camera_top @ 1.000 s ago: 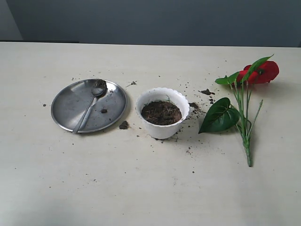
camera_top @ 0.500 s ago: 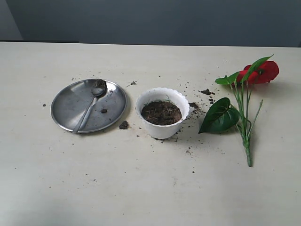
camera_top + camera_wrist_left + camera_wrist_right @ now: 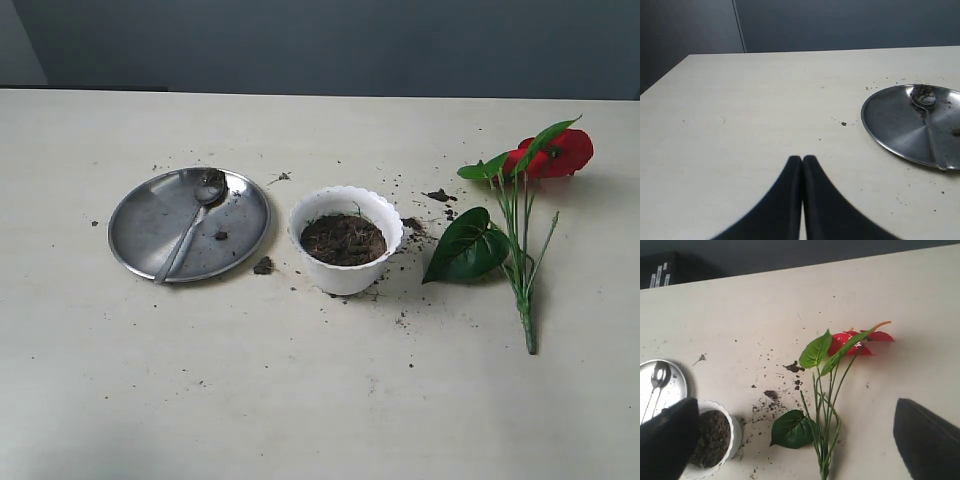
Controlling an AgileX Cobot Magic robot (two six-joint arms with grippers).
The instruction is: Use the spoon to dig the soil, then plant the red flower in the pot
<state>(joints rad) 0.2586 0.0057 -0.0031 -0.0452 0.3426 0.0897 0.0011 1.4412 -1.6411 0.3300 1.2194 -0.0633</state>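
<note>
Left tool (image 3: 802,159) pressed closed, right tool (image 3: 800,427) spread wide, both empty — red flower (image 3: 520,195) flat on bench (image 3: 300,400).

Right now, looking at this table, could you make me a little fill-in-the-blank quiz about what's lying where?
1. The spoon lies on the round steel ____.
2. The pot is filled with dark ____.
3. The flower lies flat on the table, on the far side of the pot from the ____.
4. The left gripper's two fingers are pressed ____.

Missing words: plate; soil; plate; together
</note>
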